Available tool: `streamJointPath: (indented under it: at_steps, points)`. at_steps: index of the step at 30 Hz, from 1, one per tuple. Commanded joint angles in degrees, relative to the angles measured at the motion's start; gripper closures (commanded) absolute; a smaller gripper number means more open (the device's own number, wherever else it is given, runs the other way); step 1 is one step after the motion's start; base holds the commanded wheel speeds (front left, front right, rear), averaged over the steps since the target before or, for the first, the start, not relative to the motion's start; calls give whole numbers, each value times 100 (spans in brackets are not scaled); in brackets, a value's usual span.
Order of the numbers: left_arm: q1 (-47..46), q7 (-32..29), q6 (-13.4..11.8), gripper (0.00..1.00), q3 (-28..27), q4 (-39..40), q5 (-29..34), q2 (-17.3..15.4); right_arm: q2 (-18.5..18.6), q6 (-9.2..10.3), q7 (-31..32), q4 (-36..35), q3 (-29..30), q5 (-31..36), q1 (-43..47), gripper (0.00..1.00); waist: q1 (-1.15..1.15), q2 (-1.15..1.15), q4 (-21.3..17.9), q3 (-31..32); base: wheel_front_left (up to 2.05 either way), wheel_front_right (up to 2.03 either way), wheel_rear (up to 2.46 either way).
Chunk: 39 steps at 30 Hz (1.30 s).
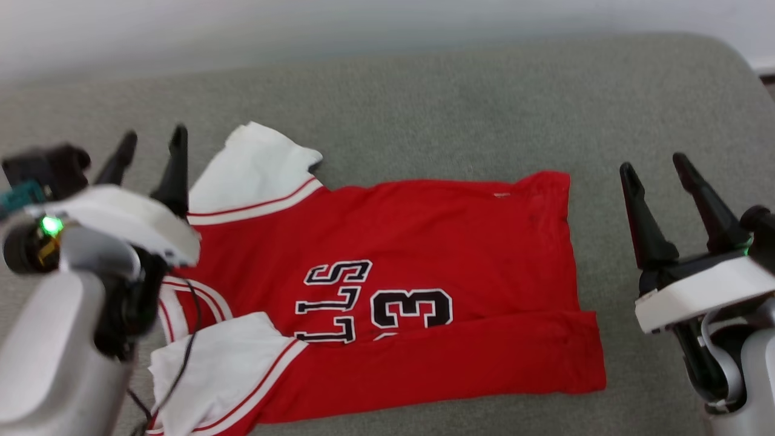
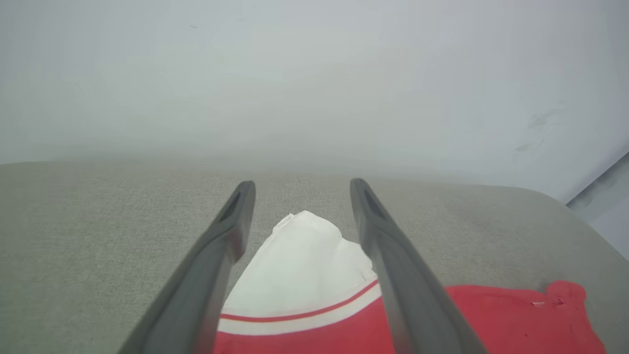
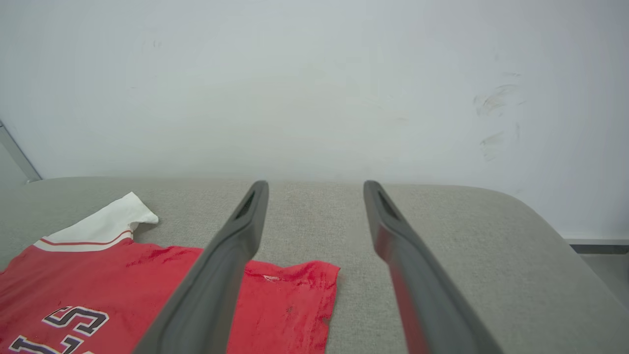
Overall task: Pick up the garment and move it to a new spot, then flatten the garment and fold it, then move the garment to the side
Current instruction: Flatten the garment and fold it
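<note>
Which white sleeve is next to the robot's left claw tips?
The far sleeve, right beside the left gripper. The other sleeve lies nearer the robot, under its arm.

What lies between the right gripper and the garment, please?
Only bare grey cushion: in the head view, the open right gripper stands apart from the garment and its red hem edge, with nothing on the stretch between them.

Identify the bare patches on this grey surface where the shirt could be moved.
Free: the strip of grey cushion between the garment and the wall, and the patch between its hem and the cushion's right edge, by the right hand. Crowded: the left, where the left hand hangs by the sleeves.
</note>
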<state>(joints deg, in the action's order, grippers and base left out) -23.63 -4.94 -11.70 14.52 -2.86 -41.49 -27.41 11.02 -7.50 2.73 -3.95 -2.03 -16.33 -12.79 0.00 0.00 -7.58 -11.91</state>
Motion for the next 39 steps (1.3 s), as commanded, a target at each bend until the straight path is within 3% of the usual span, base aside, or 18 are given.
streamJointPath:
  at_steps: [1,6,12,17,24,25,26,27,33,39]
  points:
    - [-353,-85,73,0,17,-82,38,-55,-52,2,-48,-91,20,32,-156,0,0,0,-239,-613,0,0,0]
    - [-1438,-838,417,0,144,-535,-101,-296,-162,2,-180,-366,-11,86,-446,0,0,0,-420,-1205,0,0,0]
    - [-2498,-2542,706,0,357,-1155,-427,-786,-236,1,-233,-427,-82,73,-617,0,0,0,-660,-1616,0,0,0]
    - [-3132,-4237,672,0,589,-1465,-656,-1241,-322,2,-282,-342,-166,-32,-695,0,0,0,-902,-1991,0,0,0]
    - [-3147,-5391,434,0,954,-1801,-714,-1350,-357,2,-380,-157,-249,-163,-766,0,0,0,-1079,-2244,0,0,0]
    - [-3083,-5530,380,19,1011,-1882,-722,-1335,-351,2,-371,-110,-266,-188,-778,0,0,0,-1095,-2244,0,0,0]
    - [-3017,-5606,339,65,1047,-1932,-753,-1298,-331,2,-376,-82,-282,-202,-795,0,0,0,-1109,-2232,0,0,0]
    - [-2977,-5589,316,100,1043,-1947,-761,-1248,-305,2,-365,-52,-296,-241,-811,0,0,0,-1115,-2214,0,0,0]
    - [-2857,-5075,356,100,920,-2060,-787,-1089,-85,2,-23,149,-327,-613,-875,0,0,0,-1015,-1962,0,0,0]
    - [-3029,-4314,511,100,766,-2108,-753,-889,278,2,1094,875,-362,-1181,-1295,0,0,0,-691,-1638,0,0,0]
